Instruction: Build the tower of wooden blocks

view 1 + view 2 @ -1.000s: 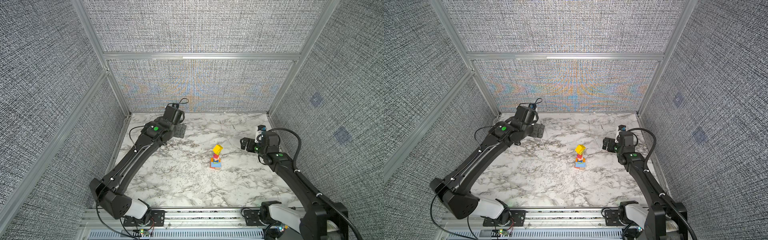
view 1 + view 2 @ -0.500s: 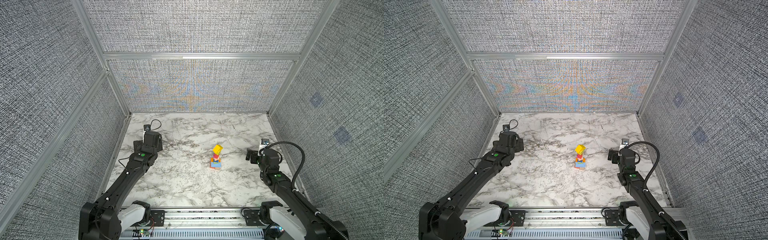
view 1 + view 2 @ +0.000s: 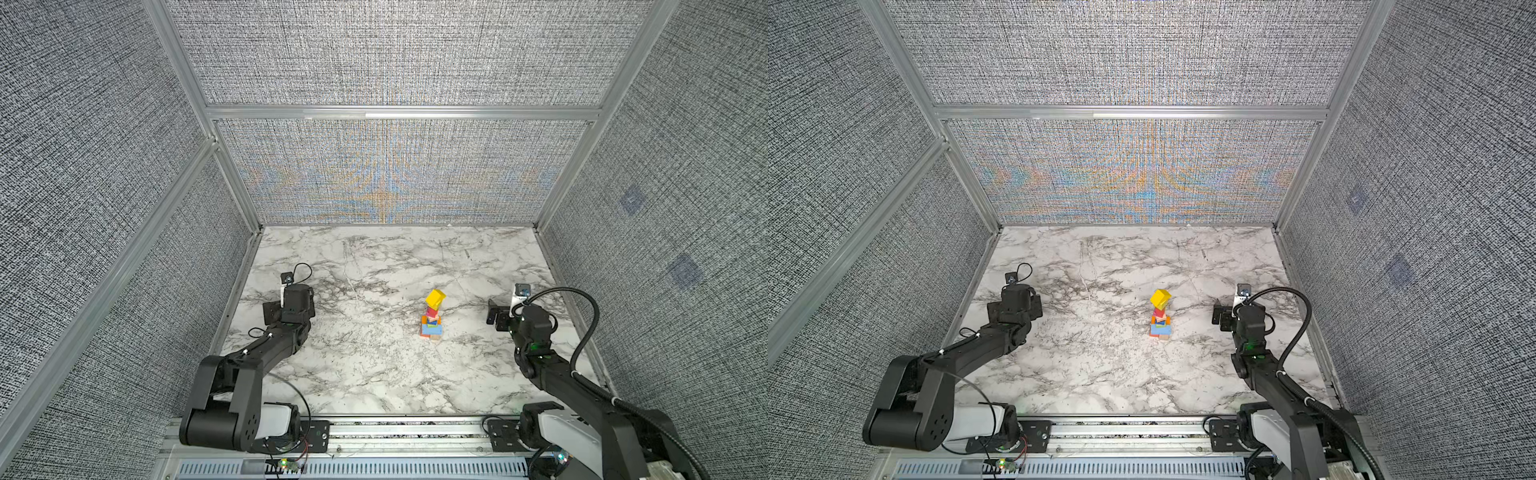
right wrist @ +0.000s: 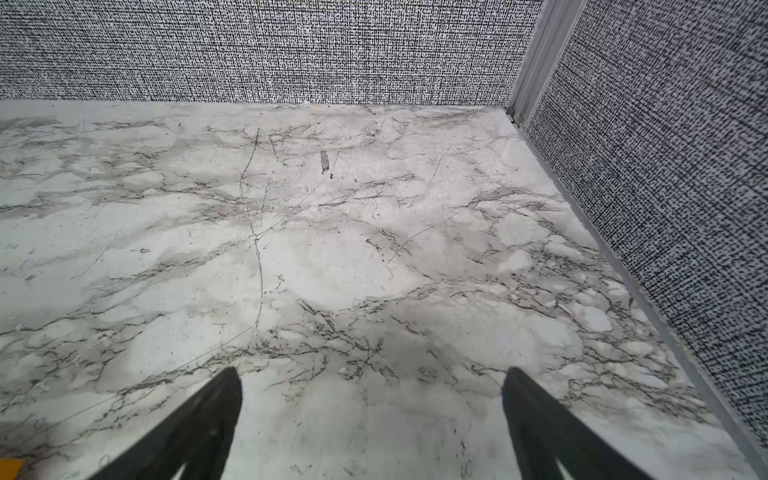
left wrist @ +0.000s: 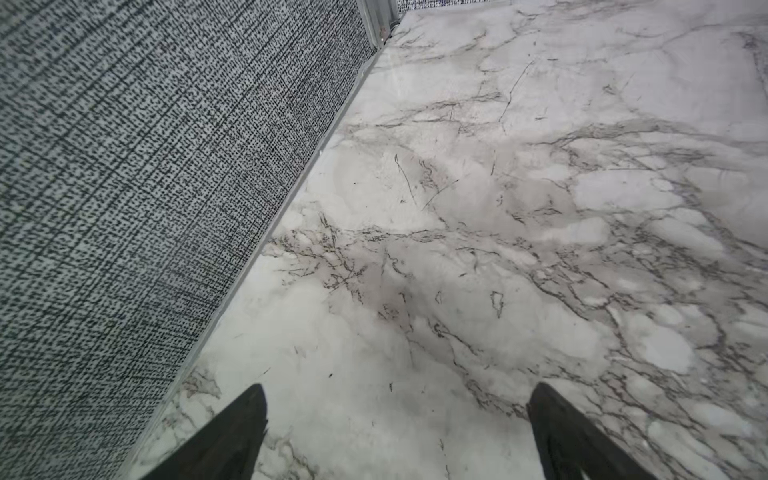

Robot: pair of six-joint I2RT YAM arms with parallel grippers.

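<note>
The tower stands alone at mid-table in both top views. It is a narrow stack of wood blocks: orange, tan and light blue at the foot, red and magenta above, and a slightly turned yellow cube on top. My left gripper is far to the tower's left, near the side wall, open over bare marble. My right gripper is well to the tower's right, also open and empty. A sliver of orange shows at the edge of the right wrist view.
Grey fabric walls with aluminium posts close in the marble table on three sides. A metal rail with both arm bases runs along the front edge. The left wall is close beside the left gripper.
Both arms have drawn back toward the front and dropped lower, the left one coming from the back, left of the middle. Both grippers stay open. The tower has not moved.
</note>
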